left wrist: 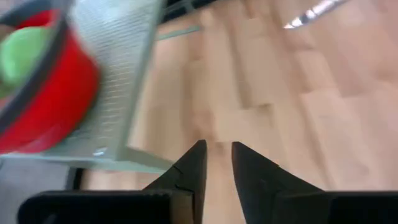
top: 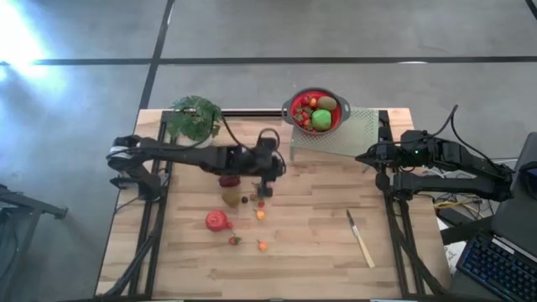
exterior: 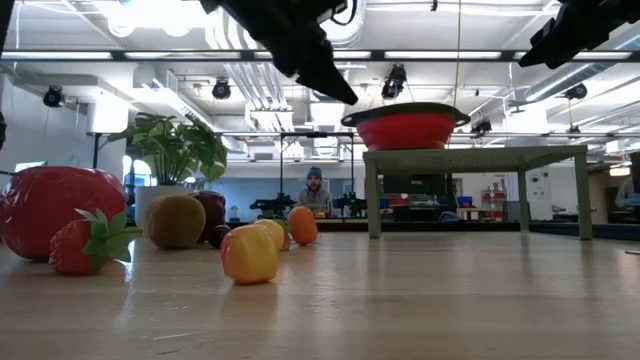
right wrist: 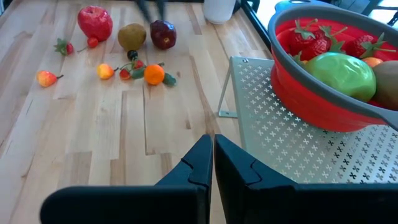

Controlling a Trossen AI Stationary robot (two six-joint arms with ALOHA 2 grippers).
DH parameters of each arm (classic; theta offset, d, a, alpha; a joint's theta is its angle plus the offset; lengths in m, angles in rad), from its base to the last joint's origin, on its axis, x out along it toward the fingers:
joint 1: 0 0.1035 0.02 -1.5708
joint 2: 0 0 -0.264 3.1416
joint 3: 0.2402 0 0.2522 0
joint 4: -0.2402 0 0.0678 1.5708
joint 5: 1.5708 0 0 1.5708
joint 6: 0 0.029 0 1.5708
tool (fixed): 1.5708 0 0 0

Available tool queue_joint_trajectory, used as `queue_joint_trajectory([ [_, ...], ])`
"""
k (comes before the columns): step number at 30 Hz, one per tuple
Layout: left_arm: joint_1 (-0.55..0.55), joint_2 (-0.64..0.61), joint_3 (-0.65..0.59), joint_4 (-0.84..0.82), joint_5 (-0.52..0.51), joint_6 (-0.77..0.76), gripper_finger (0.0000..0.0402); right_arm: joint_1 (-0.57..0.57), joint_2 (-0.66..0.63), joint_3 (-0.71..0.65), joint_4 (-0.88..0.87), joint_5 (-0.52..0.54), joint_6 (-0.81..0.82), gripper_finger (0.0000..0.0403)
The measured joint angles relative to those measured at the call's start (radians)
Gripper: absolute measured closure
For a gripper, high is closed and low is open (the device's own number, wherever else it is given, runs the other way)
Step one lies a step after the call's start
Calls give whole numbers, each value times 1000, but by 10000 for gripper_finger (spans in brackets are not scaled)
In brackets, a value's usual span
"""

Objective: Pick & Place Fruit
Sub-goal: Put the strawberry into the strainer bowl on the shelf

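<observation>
Loose fruit lies on the wooden table's middle left: a large magenta-red one (top: 217, 221), a brown one (top: 231, 197), a dark red one (top: 228, 179), an orange one (right wrist: 153, 74) and several small ones (top: 261, 215). More fruit, with a green one (right wrist: 339, 74), fills a red colander bowl (top: 317, 111) that stands on a perforated metal stand (top: 336, 138) at the far side. My left gripper (left wrist: 217, 146) hangs above the table beside the stand's near left corner, narrowly open, with nothing between its fingers. My right gripper (right wrist: 213, 140) waits shut at the table's right edge.
A pale-handled knife (top: 361, 239) lies at the near right. A leafy potted plant (top: 195, 117) stands at the far left. Bare wood spreads between the loose fruit and the knife. A person sits in the room far behind the table.
</observation>
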Motion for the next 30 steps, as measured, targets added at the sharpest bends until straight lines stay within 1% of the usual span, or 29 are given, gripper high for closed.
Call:
queue_joint_trajectory([
  [4,-80,-22,0,-86,1,-33,283,0,0,0,0,0,0,390],
  [8,-161,-40,1,-165,1,-114,240,0,0,0,0,0,0,390],
  [11,-222,-48,0,-235,3,-143,222,0,0,0,0,0,0,390],
  [17,-326,-54,0,-312,28,-169,220,0,0,0,0,0,0,390],
  [26,-429,-54,-12,-309,28,-334,222,0,0,0,0,0,0,390],
  [30,-458,-54,-13,-321,49,-400,222,0,0,0,0,0,0,390],
])
